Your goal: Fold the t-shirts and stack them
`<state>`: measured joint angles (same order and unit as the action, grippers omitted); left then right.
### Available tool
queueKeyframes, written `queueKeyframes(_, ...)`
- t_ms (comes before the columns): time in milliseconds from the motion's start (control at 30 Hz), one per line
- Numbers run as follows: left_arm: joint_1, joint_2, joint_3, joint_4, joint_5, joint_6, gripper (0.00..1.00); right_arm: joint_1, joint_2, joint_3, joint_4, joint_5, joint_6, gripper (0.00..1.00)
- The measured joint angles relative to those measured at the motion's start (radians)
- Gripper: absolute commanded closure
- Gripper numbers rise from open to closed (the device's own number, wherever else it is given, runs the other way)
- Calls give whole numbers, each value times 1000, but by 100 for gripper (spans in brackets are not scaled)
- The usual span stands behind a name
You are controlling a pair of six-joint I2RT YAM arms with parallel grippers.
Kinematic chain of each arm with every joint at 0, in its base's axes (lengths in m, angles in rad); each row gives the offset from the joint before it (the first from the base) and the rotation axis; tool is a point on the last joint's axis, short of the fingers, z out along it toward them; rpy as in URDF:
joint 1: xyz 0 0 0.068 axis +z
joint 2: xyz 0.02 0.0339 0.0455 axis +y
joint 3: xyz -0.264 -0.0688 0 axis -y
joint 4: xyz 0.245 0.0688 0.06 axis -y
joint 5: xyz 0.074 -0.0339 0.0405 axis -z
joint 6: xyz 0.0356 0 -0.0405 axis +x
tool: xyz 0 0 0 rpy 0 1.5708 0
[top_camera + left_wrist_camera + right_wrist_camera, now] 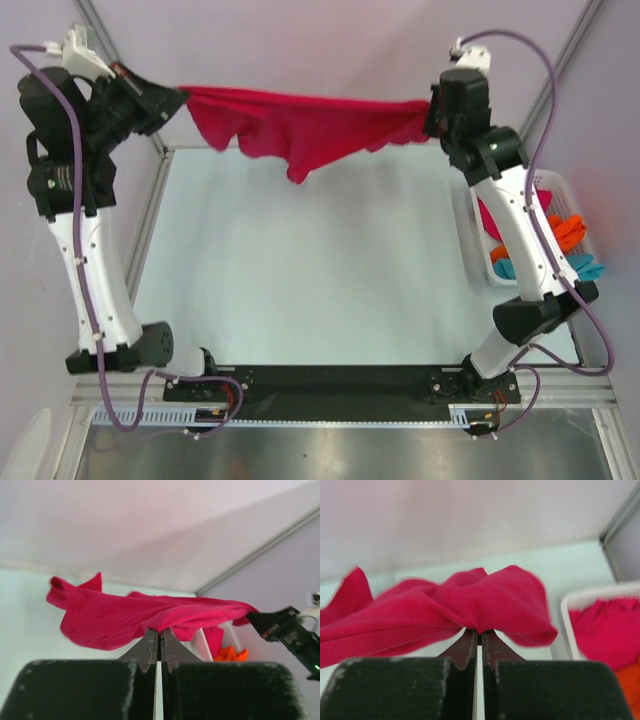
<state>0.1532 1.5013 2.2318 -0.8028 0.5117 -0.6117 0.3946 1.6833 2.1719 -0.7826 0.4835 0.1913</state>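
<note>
A crimson red t-shirt (300,130) hangs stretched in the air between my two grippers, above the far edge of the table. My left gripper (178,98) is shut on its left end; in the left wrist view the cloth (140,615) bunches over my closed gripper (159,631). My right gripper (432,108) is shut on its right end; in the right wrist view the cloth (470,607) drapes over my closed gripper (479,632). More shirts, red (490,222), orange (568,232) and teal (588,268), lie in the basket.
The white slatted basket (560,185) stands at the table's right edge behind my right arm; it also shows in the right wrist view (567,625). A metal frame post (155,205) runs along the table's left side. The pale table (300,280) lies below the shirt.
</note>
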Motion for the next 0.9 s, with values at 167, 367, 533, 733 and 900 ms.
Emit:
queueKeyframes(167, 0, -154, -313, 3, 38, 54, 100, 19, -122, -443, 17, -89, 87, 100)
queueKeyframes(367, 5, -224, -743, -16, 60, 98, 100, 87, -155, -829, -36, -159, 179, 100)
queueKeyframes(533, 13, -355, -922, -30, 88, 120, 100, 137, -280, -901, -116, -174, 231, 100)
queueKeyframes(733, 19, -587, -1052, -19, 127, 132, 29, 180, -452, -904, -196, -167, 278, 88)
queueKeyframes(900, 19, -695, -1174, -30, 146, 122, 1, 179, -495, -962, -253, -178, 304, 51)
